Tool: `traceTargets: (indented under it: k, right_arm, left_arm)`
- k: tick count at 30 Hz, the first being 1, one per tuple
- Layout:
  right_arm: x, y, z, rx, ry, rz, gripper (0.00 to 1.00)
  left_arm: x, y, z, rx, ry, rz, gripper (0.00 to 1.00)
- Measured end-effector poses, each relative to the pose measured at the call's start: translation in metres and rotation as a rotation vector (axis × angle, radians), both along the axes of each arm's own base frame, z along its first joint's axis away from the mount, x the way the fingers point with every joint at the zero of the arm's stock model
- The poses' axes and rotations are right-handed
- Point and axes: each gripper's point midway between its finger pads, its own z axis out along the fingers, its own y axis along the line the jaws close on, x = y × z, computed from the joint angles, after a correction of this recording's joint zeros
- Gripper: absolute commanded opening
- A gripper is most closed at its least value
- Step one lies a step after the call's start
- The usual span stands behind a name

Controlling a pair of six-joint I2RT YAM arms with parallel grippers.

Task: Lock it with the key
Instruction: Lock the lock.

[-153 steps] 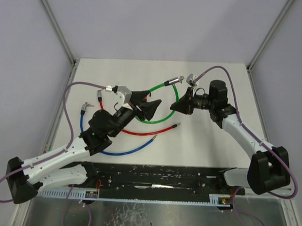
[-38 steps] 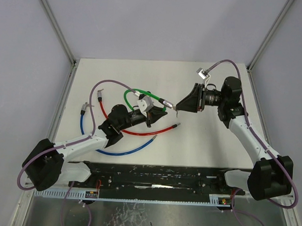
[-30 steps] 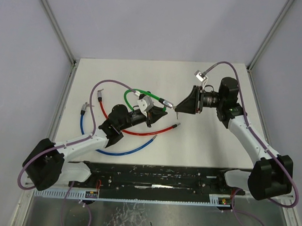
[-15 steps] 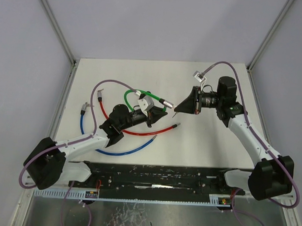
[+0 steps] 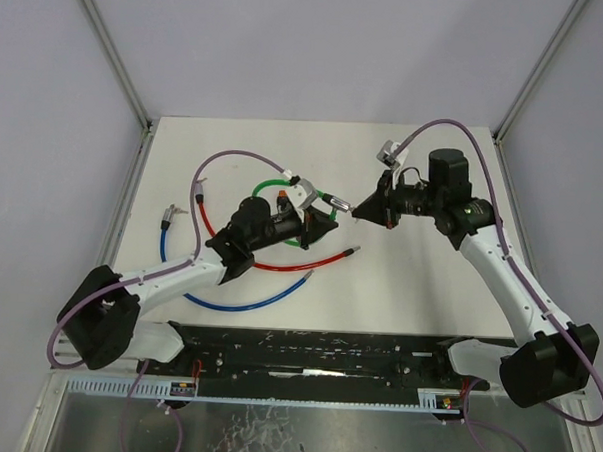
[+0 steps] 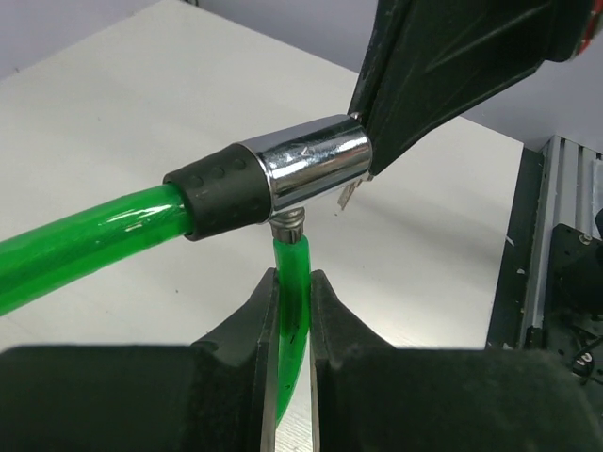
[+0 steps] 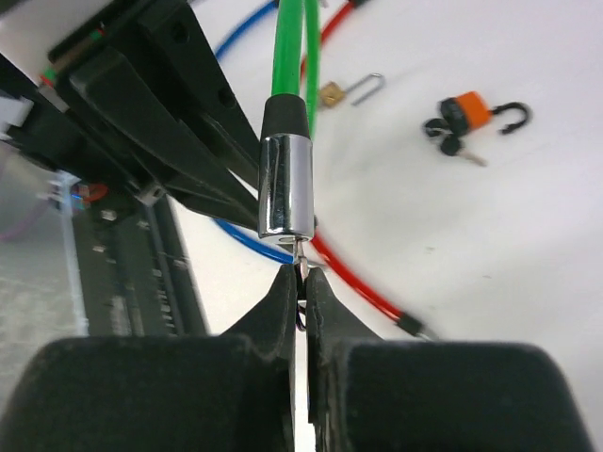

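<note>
Right gripper (image 7: 301, 282) has just closed its jaws onto the key (image 7: 301, 256), which sits in the end of the chrome barrel (image 7: 286, 184) raised between the arms. Left gripper (image 6: 293, 287) stays clamped on the green cable (image 6: 85, 240) just beside the barrel, so turning the key should come next

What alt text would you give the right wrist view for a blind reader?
The right tool pinches a key at the lower end of a chrome lock barrel on a green cable. Behind, an orange padlock, a brass padlock and a red cable lie on the white table.
</note>
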Motion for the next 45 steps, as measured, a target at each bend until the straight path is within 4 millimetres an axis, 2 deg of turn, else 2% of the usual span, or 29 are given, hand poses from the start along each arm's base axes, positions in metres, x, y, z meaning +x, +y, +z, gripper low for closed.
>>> traceTargets:
  k: [11,19,33,45]
  right_arm:
    - [0.019,-0.023,-0.013,-0.328,-0.407,-0.039,0.00]
    - [0.022,-0.032,-0.031,-0.482,-0.572,-0.015,0.00]
    - [0.025,-0.032,-0.032,-0.518,-0.619,-0.011,0.00]
    - [0.028,-0.021,-0.028,-0.482,-0.608,-0.002,0.00]
  left_arm:
    - [0.017,-0.017,-0.017,0.051,0.250,-0.004,0.00]
    - [0.021,-0.025,-0.038,0.090,0.410,-0.042,0.00]
    - [0.025,-0.023,-0.040,0.087,0.449,-0.060,0.00]
    - [0.031,-0.008,-0.036,0.070,0.468,-0.077,0.00]
